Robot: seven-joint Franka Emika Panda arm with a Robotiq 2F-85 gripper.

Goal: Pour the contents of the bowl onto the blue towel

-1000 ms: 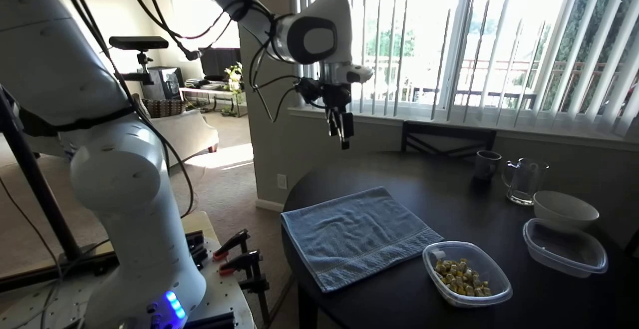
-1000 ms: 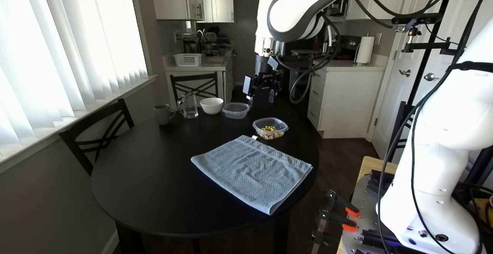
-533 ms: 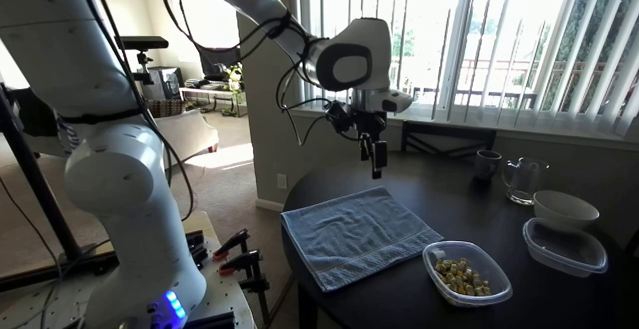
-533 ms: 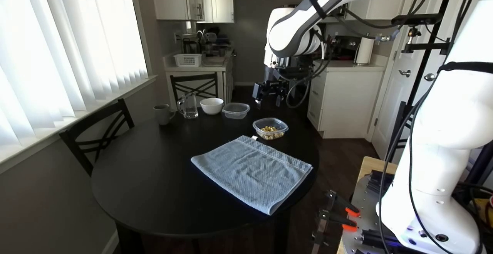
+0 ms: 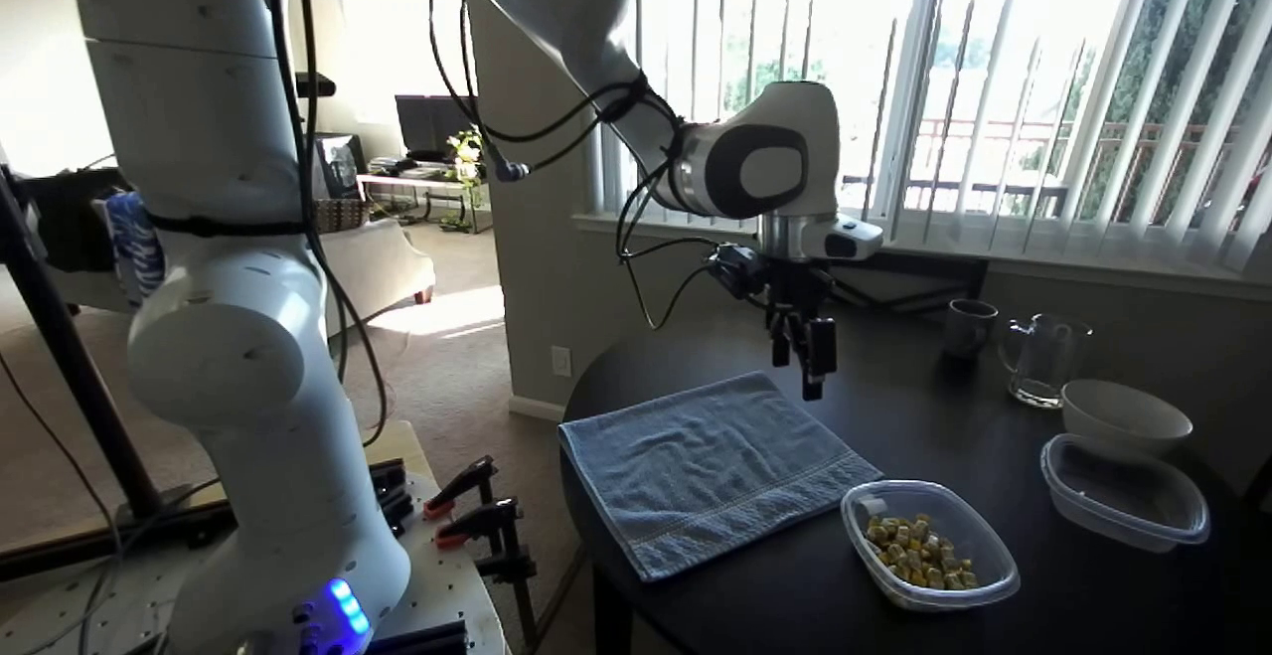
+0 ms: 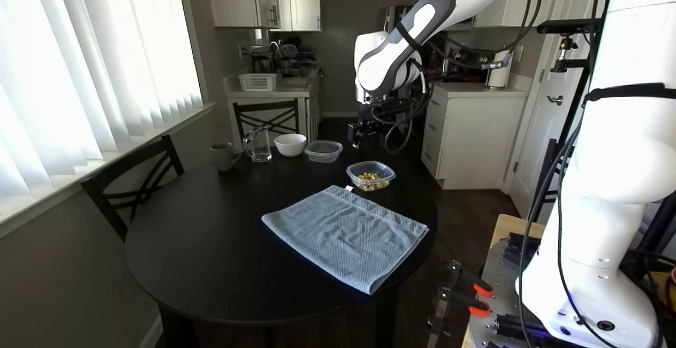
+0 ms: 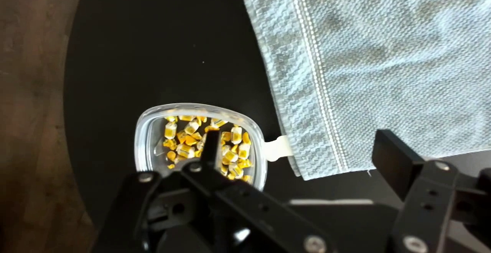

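The clear plastic bowl (image 5: pixel 969 528) stands upright on the table and also shows in an exterior view (image 6: pixel 364 167) and the wrist view (image 7: pixel 142 145). Its contents (image 5: pixel 919 553), yellow and tan pieces, lie in it; they also show in the wrist view (image 7: pixel 188 134). The blue towel (image 5: pixel 715 466) lies flat beside the bowl, slightly rumpled; it also shows in an exterior view (image 6: pixel 348 232) and the wrist view (image 7: pixel 383 53). My gripper (image 5: pixel 800 372) is open and empty, in the air above the table. In the wrist view the gripper (image 7: pixel 301 147) has one finger in front of the bowl, hiding part of it.
An empty clear container (image 5: pixel 1123 501), a white bowl (image 5: pixel 1123 418), a glass mug (image 5: pixel 1048 362) and a grey mug (image 5: pixel 969 329) stand on the round dark table (image 6: pixel 211 263). A chair (image 6: pixel 134 179) stands by the window. The bowl is near the table's edge.
My gripper has come down toward the table and moved right in an exterior view, closer to the bowl. It stays open. The bowl, its contents and the towel have not moved.
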